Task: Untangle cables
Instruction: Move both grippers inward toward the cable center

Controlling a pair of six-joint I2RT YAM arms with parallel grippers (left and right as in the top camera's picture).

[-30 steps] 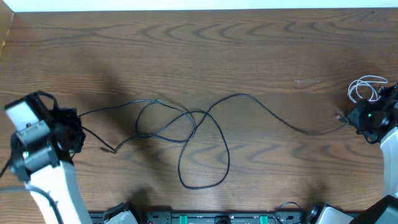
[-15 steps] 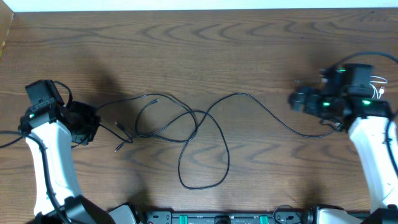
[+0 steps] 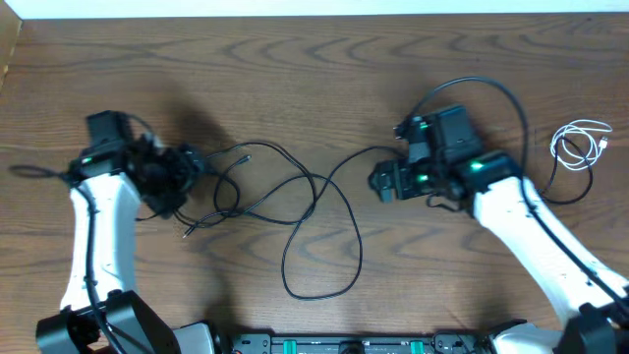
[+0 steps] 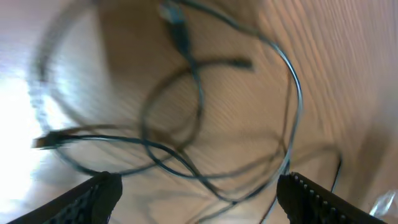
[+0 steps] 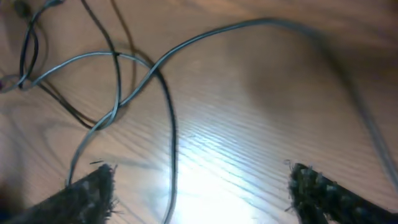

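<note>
**Cable tangle: both grippers open, nothing held**

1. Left gripper (image 4: 198, 198). The jaws stand wide apart, with one fingertip at each lower corner of the left wrist view. Nothing is gripped. Looped strands of the black cables (image 3: 313, 192) lie on the table (image 3: 314, 79) below the gap. In the overhead view this gripper sits at the left end of the tangle, above its outermost strands. Whether it touches them cannot be told.

2. Right gripper (image 5: 199, 190). The jaws stand wide apart and nothing is gripped. One black strand crosses the table beneath the gap. In the overhead view the gripper sits at the right end of the tangle, where a long strand arcs toward it.

3. Black cables. They form overlapping loops at the table centre, between the two grippers. One large loop extends toward the front edge.

4. White cable (image 3: 580, 145). It lies coiled near the right edge of the table, touched by the looped end of a black cable but well apart from both grippers.
</note>
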